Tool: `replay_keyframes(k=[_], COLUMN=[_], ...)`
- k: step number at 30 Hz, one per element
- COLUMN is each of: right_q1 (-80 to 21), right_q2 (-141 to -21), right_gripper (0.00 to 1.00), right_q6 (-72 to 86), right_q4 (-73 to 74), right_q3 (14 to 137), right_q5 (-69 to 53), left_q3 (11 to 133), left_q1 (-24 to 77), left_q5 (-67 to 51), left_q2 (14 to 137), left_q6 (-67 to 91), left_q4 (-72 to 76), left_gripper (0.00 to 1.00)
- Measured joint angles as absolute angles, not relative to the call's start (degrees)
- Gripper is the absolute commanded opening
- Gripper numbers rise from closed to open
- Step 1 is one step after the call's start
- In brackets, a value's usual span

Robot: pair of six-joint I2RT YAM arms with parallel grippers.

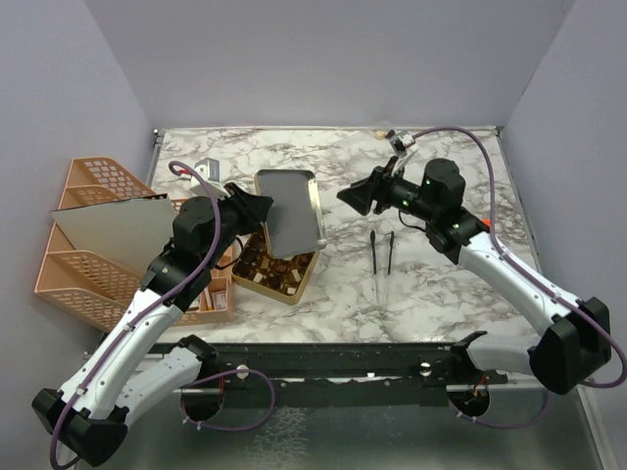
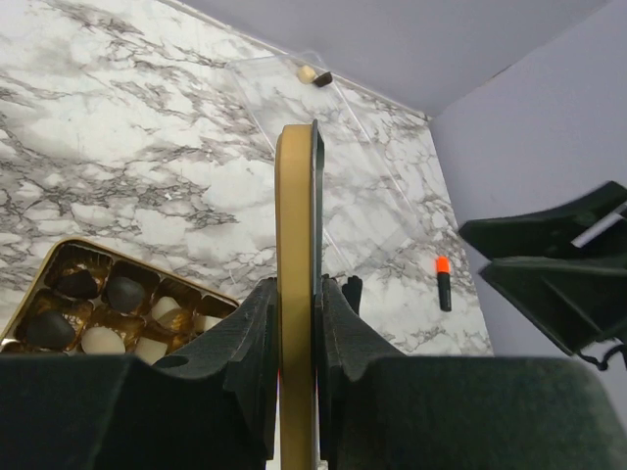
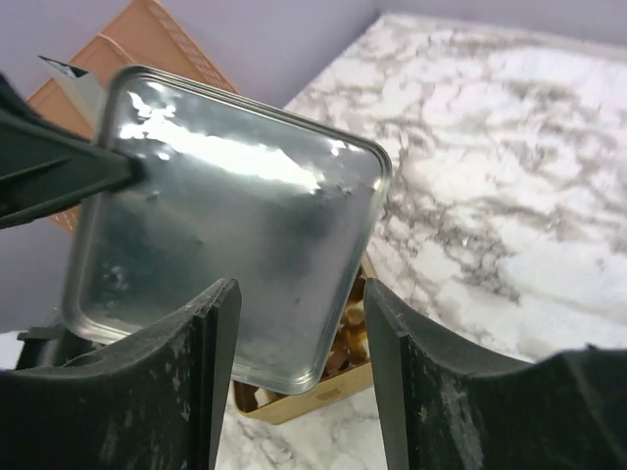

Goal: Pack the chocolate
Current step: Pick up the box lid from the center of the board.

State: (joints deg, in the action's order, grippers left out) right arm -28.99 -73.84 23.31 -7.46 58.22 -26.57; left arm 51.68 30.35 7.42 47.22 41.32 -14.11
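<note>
The chocolate (image 2: 125, 292) lies as dark and cream pieces in the golden tray (image 1: 297, 290), (image 2: 34, 284), (image 3: 328, 399). Above the tray, my left gripper (image 1: 257, 210), (image 2: 299, 294) is shut on one edge of the square metal lid (image 1: 291, 211), (image 2: 297, 196). The lid is held tilted, its silver inside (image 3: 225, 245) facing my right gripper. That right gripper (image 1: 347, 196), (image 3: 299, 313) is open just to the right of the lid, with nothing between its fingers. Two loose pieces (image 2: 315, 76) lie at the table's far edge. The lid hides most of the tray in the right wrist view.
A peach-coloured file rack (image 1: 88, 235) stands at the left edge, next to the tray. Two black pens (image 1: 382, 250) lie on the marble right of the tray, and one orange-tipped marker (image 2: 443, 284) shows in the left wrist view. Grey walls enclose the table.
</note>
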Motion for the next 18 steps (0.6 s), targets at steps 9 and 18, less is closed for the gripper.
replay_keyframes(k=[9, 18], right_q1=[-33.5, -52.9], right_q2=[-66.2, -65.5], right_gripper=[0.75, 0.75], right_q6=[4.2, -20.9], right_q4=[-17.4, -20.8], right_q3=[54.9, 50.5], right_q5=[-27.9, -20.1], left_q3=[51.7, 52.4], left_q1=[30.3, 30.3], left_q5=[10.1, 11.3], left_q2=[48.5, 48.8], left_q6=[42.0, 44.0], left_q4=[-15.0, -15.5], left_gripper=[0.03, 0.03])
